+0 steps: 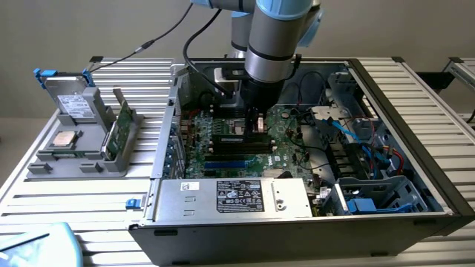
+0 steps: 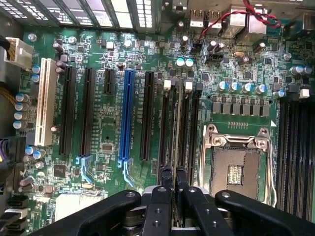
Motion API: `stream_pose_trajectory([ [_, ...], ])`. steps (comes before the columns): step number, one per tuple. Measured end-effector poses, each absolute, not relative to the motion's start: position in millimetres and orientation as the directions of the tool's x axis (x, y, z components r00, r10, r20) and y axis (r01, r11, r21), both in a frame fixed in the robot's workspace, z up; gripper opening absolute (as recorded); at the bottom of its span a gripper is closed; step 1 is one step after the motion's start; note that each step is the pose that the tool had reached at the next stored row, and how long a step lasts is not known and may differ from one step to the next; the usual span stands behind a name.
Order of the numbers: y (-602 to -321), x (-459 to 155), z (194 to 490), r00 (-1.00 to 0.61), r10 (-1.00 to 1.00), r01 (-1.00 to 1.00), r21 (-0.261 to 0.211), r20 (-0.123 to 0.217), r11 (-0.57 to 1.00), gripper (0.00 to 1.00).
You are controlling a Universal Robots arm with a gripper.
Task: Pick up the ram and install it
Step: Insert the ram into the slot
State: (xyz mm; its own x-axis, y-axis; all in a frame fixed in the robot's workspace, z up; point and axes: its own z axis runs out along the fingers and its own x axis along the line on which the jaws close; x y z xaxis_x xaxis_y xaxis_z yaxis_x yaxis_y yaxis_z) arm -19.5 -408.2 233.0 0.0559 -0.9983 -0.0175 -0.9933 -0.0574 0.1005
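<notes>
One grey-and-blue robot arm (image 1: 275, 28) reaches down into one open black computer case (image 1: 297, 245) that sits on the ribbed aluminium counter (image 1: 89, 192). Its black gripper (image 2: 174, 173) is in the middle of the exterior view, low over the green motherboard (image 2: 106, 123). The two fingers (image 2: 165, 183) are drawn close together, pinching the ram (image 2: 175, 137), a thin green stick seen edge-on. The stick lies lengthwise among the long black memory slots, beside two white latches (image 2: 167, 84). Whether it is already seated in a slot I cannot tell.

Next to those slots is one metal-framed processor socket (image 2: 234, 167). The board also has one blue slot (image 2: 128, 115) and one white slot (image 2: 45, 101).

At the exterior view's left, one grey tray (image 1: 41, 167) carries one hard drive with blue clips (image 1: 70, 103), one square silver processor chip (image 1: 63, 139) and one upright green card (image 1: 122, 130).
</notes>
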Motion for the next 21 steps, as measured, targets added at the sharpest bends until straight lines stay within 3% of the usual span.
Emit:
stream_pose_trajectory([
  [21, -408.1, -20.8, 226.8, 0.042, -0.999, -0.996, 0.075, 0.031, -0.040, 0.14],
])
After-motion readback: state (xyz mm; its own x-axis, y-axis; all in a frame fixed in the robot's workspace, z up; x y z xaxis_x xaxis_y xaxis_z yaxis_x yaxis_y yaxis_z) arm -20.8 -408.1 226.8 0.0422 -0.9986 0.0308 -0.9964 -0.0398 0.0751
